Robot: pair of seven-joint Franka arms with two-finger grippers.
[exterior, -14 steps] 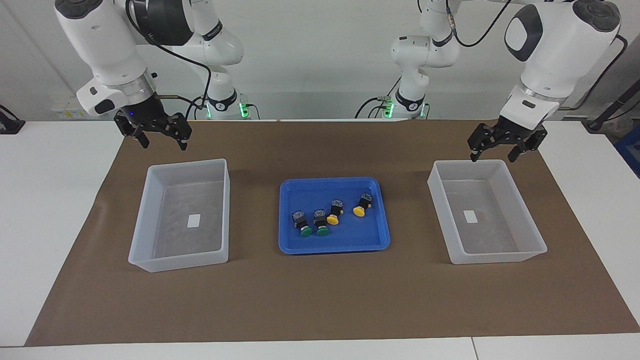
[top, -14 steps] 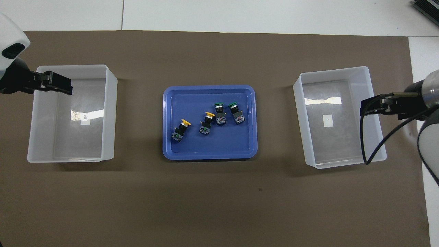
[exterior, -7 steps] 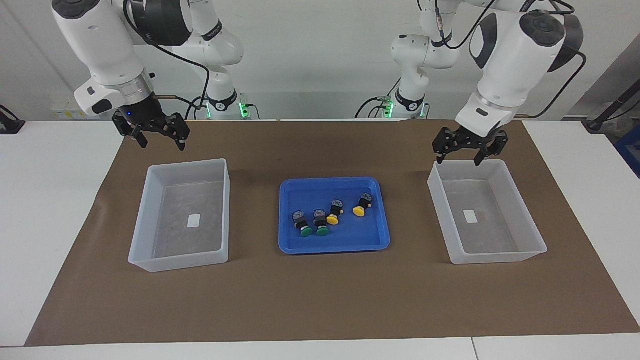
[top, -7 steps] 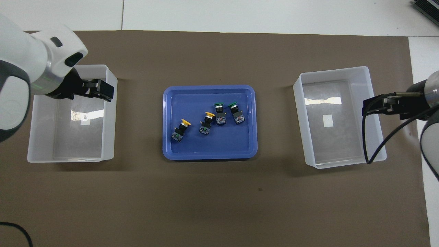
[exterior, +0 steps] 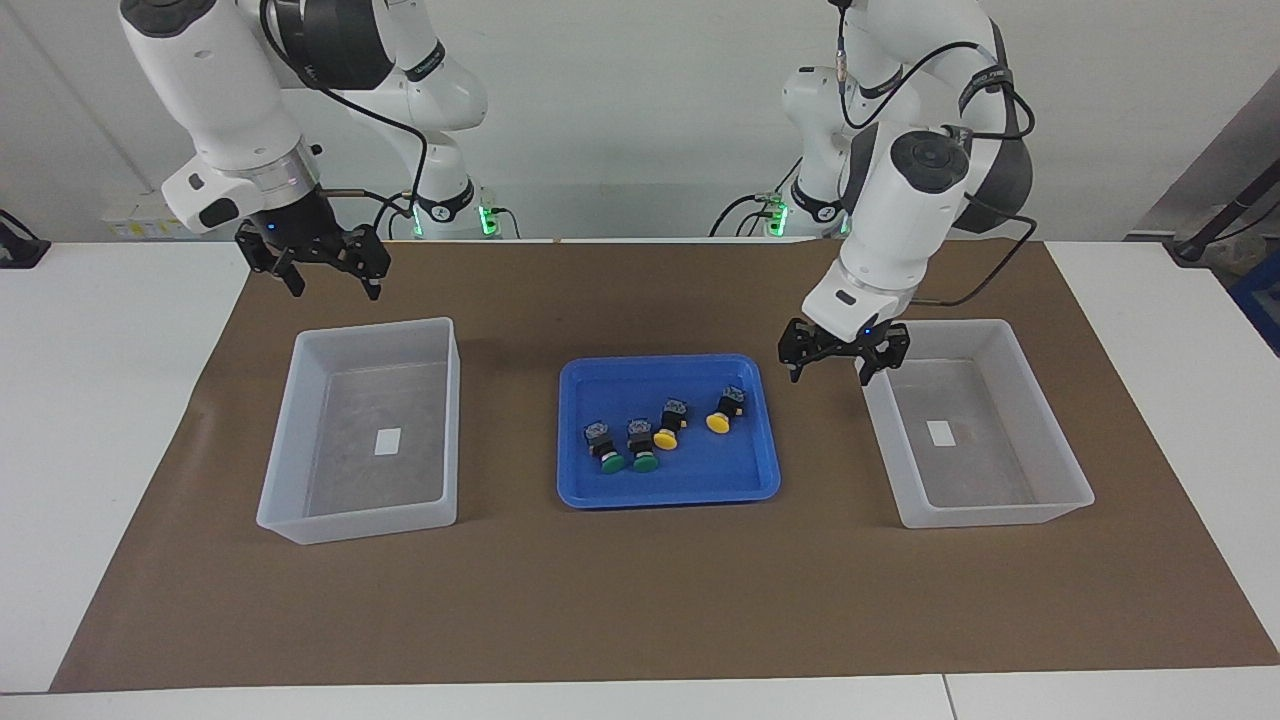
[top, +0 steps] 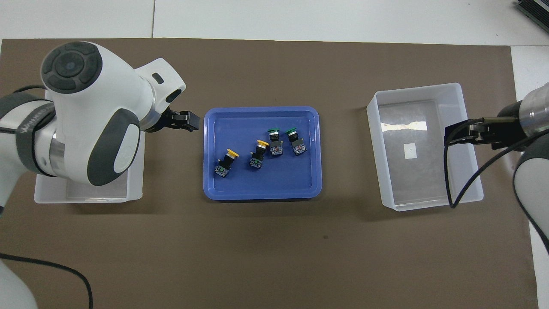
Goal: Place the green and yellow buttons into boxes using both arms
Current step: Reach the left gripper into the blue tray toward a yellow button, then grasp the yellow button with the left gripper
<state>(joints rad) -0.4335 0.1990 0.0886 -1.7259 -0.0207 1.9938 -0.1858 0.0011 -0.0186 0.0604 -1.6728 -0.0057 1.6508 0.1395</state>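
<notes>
Two green buttons [exterior: 612,462] [exterior: 645,462] and two yellow buttons [exterior: 665,439] [exterior: 717,423] lie on their sides in the blue tray [exterior: 668,492]. In the overhead view the green buttons [top: 273,130] [top: 291,130] and yellow buttons [top: 262,143] [top: 232,153] show in the same tray [top: 261,193]. One translucent box [exterior: 990,515] stands at the left arm's end and another box [exterior: 360,520] at the right arm's end, each holding only a white label. My left gripper [exterior: 830,375] [top: 188,121] hangs open over the mat between tray and box. My right gripper [exterior: 335,290] [top: 450,139] hangs open, high by its box [top: 429,204].
A brown mat [exterior: 640,600] covers the table under the tray and boxes. In the overhead view the left arm's body covers much of its box [top: 85,199]. A black cable loops from the right arm over its box.
My left arm has swung from over its box toward the blue tray and come lower. The right gripper has stayed where it was. The buttons have not moved.
</notes>
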